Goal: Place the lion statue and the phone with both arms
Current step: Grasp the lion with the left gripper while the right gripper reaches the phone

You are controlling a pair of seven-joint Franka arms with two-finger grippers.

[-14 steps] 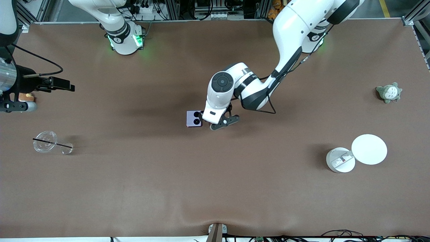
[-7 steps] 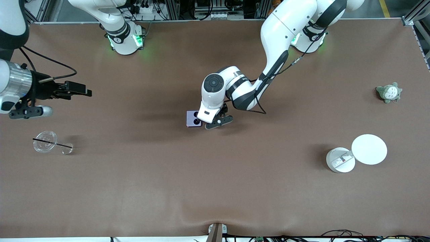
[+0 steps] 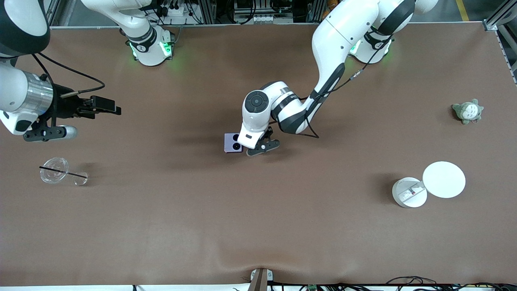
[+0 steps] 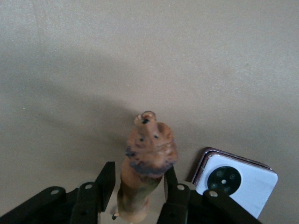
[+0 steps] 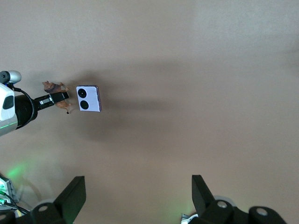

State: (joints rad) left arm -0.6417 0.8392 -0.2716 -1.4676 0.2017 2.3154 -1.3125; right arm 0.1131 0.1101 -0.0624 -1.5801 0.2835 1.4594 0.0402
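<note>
The brown-orange lion statue (image 4: 145,154) stands on the table between the fingers of my left gripper (image 4: 139,168). One finger touches its mane and a narrow gap shows at the other. In the front view my left gripper (image 3: 258,150) hides the statue. The lavender phone (image 3: 232,143) lies flat right beside it, toward the right arm's end, camera circles up (image 4: 233,179). My right gripper (image 3: 44,133) hangs wide open and empty over the table at the right arm's end. Its wrist view shows the phone (image 5: 88,98) and the lion statue (image 5: 55,87) far off.
A clear cup and straw (image 3: 60,172) lie below the right gripper, nearer the front camera. A grey-green plush (image 3: 467,111) sits at the left arm's end. A white disc (image 3: 443,179) and a round white box (image 3: 408,192) lie nearer the camera there.
The left hand has shifted slightly toward the phone and its fingers have drawn in around the lion statue. The right arm has swung toward the table's middle.
</note>
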